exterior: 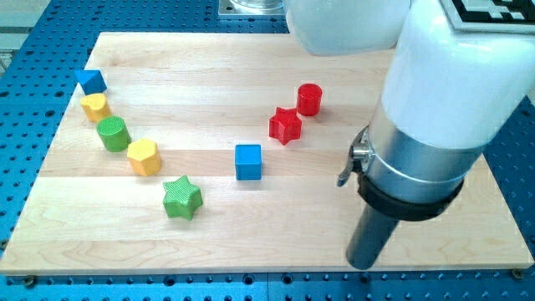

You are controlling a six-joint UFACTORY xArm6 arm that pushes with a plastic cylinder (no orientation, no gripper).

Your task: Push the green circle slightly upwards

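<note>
Tip [364,264] low-right; green circle [112,134] apparently upright.

Looks like a robotics lab: wooden board [276,217] on blue perforated bench [25,50], white robot arm [451,75] overhead.

Pale wooden board [251,79] fills most of view, made of lengthwise planks with visible grain and seams. Blue perforated metal base [33,33] surrounds board on all sides, regular grid of small holes. Metal mounting plate [251,7] at view's top edge. Light even, bright; soft shadows on wood.
</note>
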